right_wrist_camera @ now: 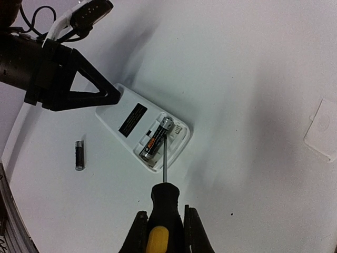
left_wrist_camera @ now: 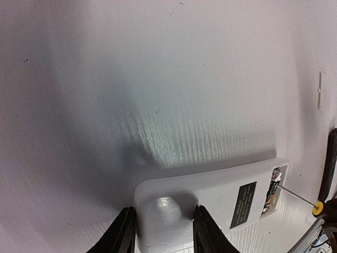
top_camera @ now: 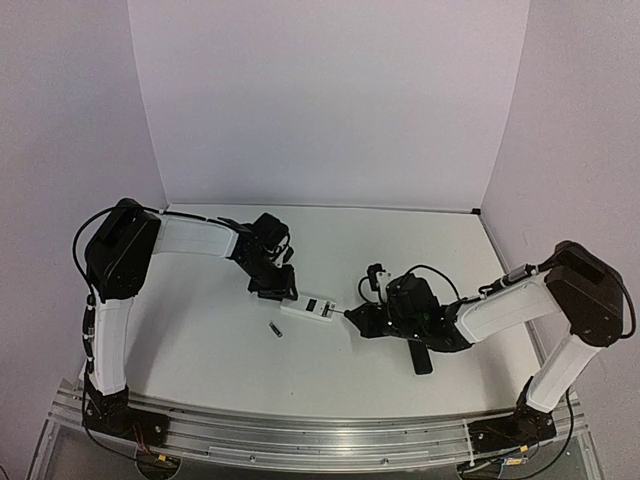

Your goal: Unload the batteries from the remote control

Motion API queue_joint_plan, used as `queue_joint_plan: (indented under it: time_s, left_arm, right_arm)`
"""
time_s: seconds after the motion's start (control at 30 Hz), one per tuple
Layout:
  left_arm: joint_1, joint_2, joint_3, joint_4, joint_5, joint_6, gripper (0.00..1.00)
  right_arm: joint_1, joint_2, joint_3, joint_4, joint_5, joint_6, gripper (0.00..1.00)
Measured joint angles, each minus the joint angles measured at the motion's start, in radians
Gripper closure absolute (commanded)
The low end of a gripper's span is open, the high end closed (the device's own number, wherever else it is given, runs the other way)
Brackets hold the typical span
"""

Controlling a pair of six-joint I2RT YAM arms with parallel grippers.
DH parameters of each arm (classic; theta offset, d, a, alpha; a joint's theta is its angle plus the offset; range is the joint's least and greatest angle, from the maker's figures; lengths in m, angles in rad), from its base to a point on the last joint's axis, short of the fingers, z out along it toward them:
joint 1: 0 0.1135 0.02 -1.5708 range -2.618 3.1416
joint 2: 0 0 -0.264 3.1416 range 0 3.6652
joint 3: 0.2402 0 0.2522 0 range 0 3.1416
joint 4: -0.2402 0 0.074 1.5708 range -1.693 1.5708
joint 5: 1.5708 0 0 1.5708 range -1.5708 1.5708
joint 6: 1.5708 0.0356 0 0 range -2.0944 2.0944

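left end effector: at the left end of the remote control, partly closed, one finger at the short edge and the other on the back face, pinning it flat on the tabletop.
loose battery: lies alone just off the remote control's near-left corner, apart from it and touched by nothing.
remote control: back face up, dark label showing, the compartment at its right end uncovered.
seated battery: one cell sits in that compartment at the remote control's right end; the slot next to it looks empty.
screwdriver: its shaft reaches in from the remote control's right, with the tip at the seated battery's long side.
right end effector: right of the remote control, closed tight on the screwdriver's black-and-yellow handle.
battery cover: a white plate well to the right of the remote control, probably its lid.
progress: by my judgement about half done. the cover is off and one cell is out; the second cell has yet to be levered up and lifted clear of the remote control.
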Motion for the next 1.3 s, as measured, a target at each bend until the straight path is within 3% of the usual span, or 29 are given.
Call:
queue_joint_plan:
  time_s: [0.43,1.3]
  left_arm:
    - [-0.004,0.005,0.007,-0.008,-0.013,-0.003,0.64]
    - [-0.013,0.003,0.002,0.012,-0.047,-0.029,0.65]
  right_arm:
    - [-0.009,0.015,-0.093,0.178,-0.087,0.017,1.00]
    - [-0.021,0.001,-0.143,0.274,-0.137,-0.028,1.00]
